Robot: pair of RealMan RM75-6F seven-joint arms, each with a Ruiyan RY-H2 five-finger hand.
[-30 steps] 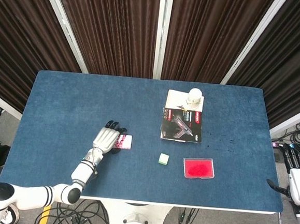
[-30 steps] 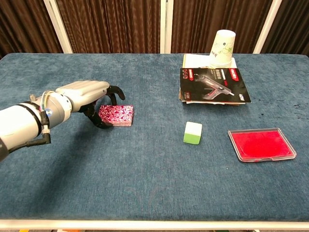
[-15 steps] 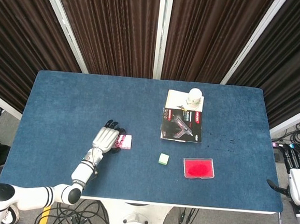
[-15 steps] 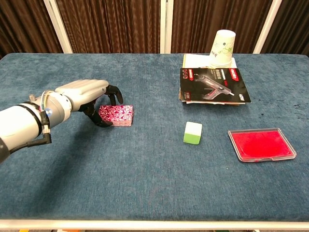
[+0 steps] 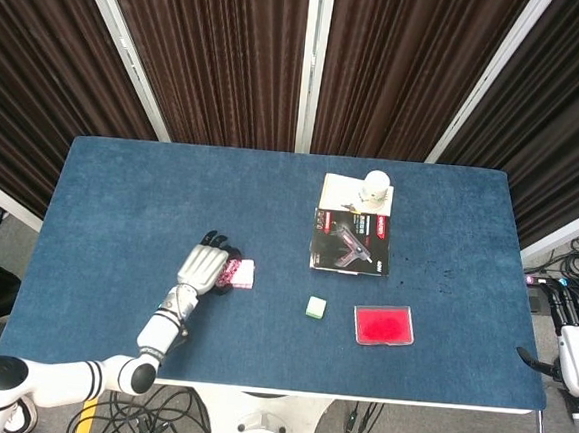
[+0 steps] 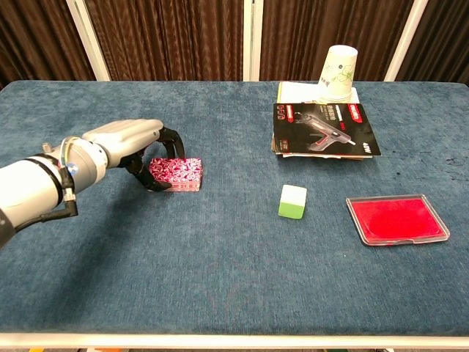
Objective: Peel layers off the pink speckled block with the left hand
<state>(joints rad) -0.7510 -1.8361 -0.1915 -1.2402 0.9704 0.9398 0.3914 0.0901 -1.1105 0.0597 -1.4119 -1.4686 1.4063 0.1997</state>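
Observation:
The pink speckled block [image 6: 178,174] lies on the blue table [image 6: 234,249], left of centre; it also shows under the head camera [image 5: 239,273]. My left hand [image 6: 130,147] reaches in from the left, and its dark fingertips [image 6: 170,142] curl over the block's left end with the thumb low against that end. It grips the block there. From the head view the left hand [image 5: 200,267] covers the block's left part. My right hand [image 5: 572,344] hangs off the table's right edge, fingers apart and holding nothing.
A green-and-white cube [image 6: 293,202] sits right of the block. A red flat case [image 6: 396,219] lies further right. A glue-gun package [image 6: 325,129] on papers and an upturned paper cup [image 6: 338,73] stand at the back right.
The left hand's fingers have closed a little more over the block's left end. The block has stayed where it was, flat on the table. The right hand is still.

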